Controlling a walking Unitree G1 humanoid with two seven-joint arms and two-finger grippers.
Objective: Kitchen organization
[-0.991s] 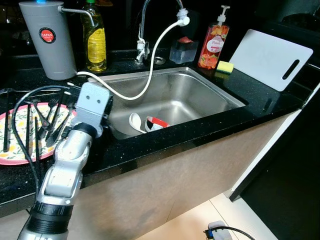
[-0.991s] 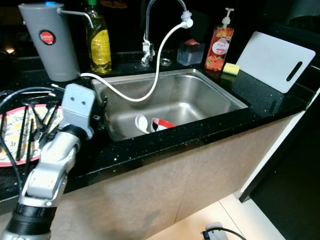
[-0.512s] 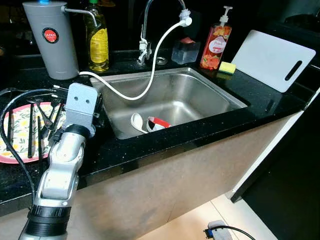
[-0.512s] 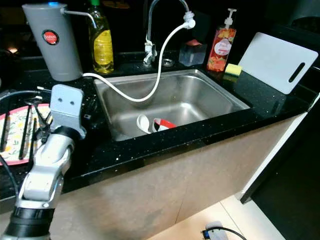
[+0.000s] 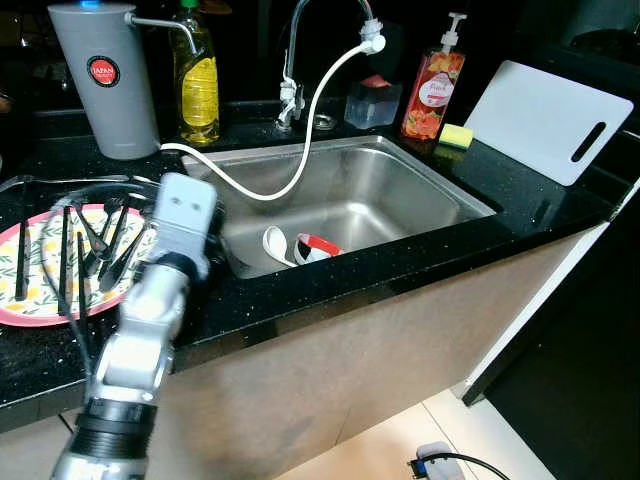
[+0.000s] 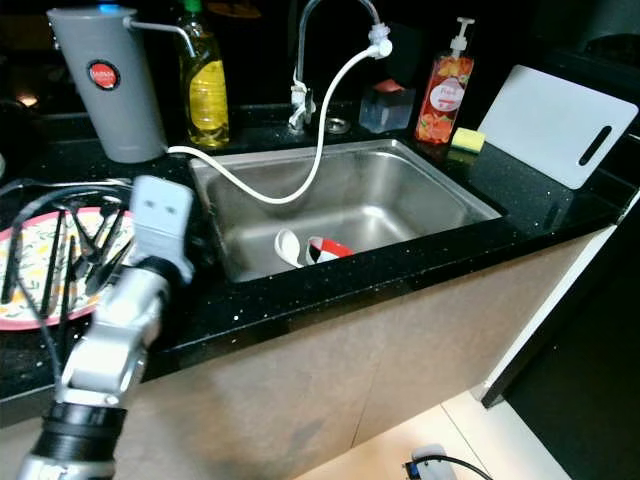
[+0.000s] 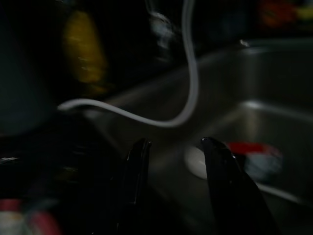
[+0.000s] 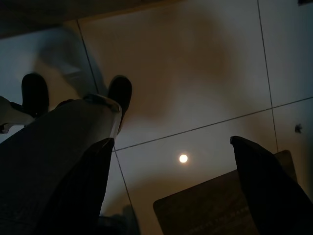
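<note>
In the steel sink [image 5: 400, 175] lie a white spoon [image 5: 272, 243] and a red and white cup [image 5: 318, 245] on its side. My left arm reaches over the counter's front left, and its grey wrist housing [image 5: 187, 213] sits just left of the sink rim. In the left wrist view my left gripper [image 7: 173, 147] is open and empty, pointing into the sink toward the white spoon [image 7: 196, 161] and the cup [image 7: 254, 152]. The right gripper [image 8: 170, 141] hangs open over the tiled floor.
A flowered pink plate [image 5: 30, 308] with several black utensils lies at the left under loose black cables. Behind stand a grey dispenser [image 5: 105, 80], yellow bottle [image 5: 197, 85], faucet with white hose [image 5: 300, 150], soap bottle [image 5: 430, 85], sponge [image 5: 452, 134] and white cutting board [image 5: 550, 115].
My left wrist has swung right again, back toward the sink rim, after drifting left half a second ago. The things in the sink have stayed put.
</note>
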